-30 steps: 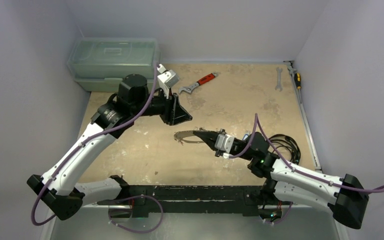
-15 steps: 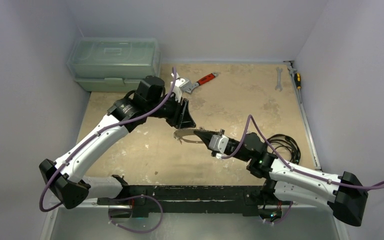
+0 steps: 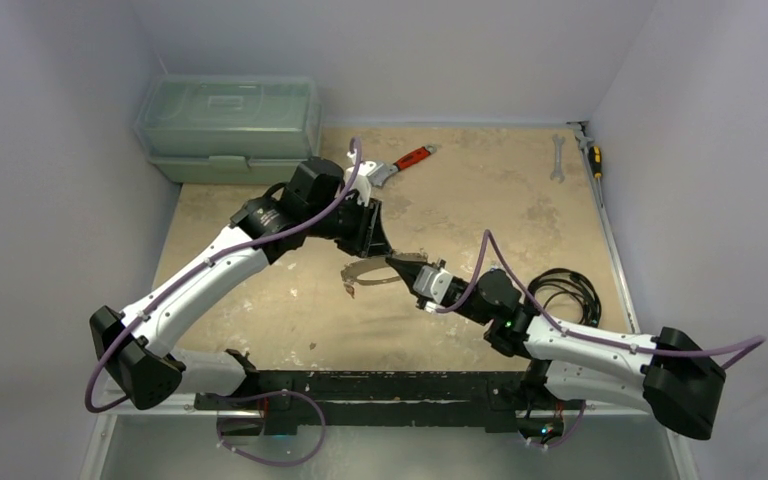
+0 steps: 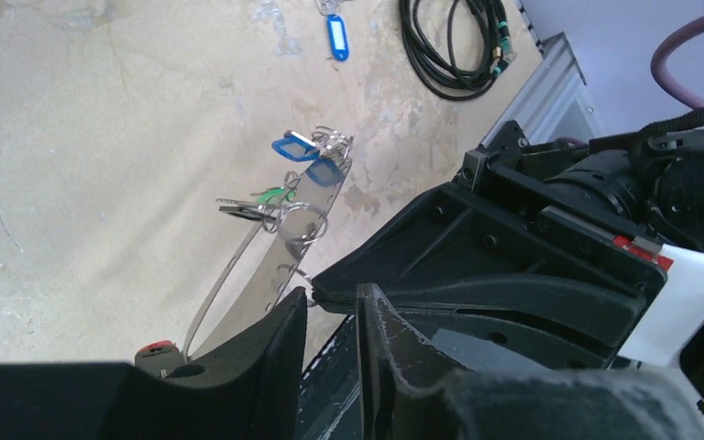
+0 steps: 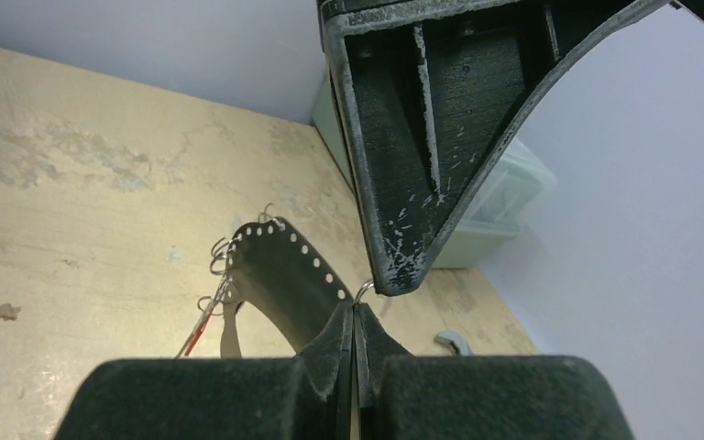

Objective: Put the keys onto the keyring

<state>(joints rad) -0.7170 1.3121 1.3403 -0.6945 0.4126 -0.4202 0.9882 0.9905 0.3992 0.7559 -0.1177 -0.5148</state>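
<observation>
The keyring (image 3: 365, 268) is a thin silvery band with holes, bent into a loop. My right gripper (image 3: 397, 262) is shut on one end of it (image 5: 289, 266) and holds it above the table. Keys with blue tags (image 4: 304, 151), a green tag (image 4: 270, 194) and a red tag (image 4: 156, 348) hang from it on small rings. My left gripper (image 4: 330, 301) is narrowly open and empty, its fingertips right at the right gripper's tip, where a small ring (image 4: 301, 275) sticks out. One more blue-tagged key (image 4: 335, 37) lies loose on the table.
A green see-through toolbox (image 3: 228, 118) stands at the back left. A red-handled wrench (image 3: 405, 162) lies behind the left gripper. A silver spanner (image 3: 557, 158) and a screwdriver (image 3: 593, 155) lie at the back right. A black cable coil (image 3: 568, 290) lies beside the right arm.
My left gripper has swung down a little to the right gripper's tip. My right gripper has lowered the keyring a little.
</observation>
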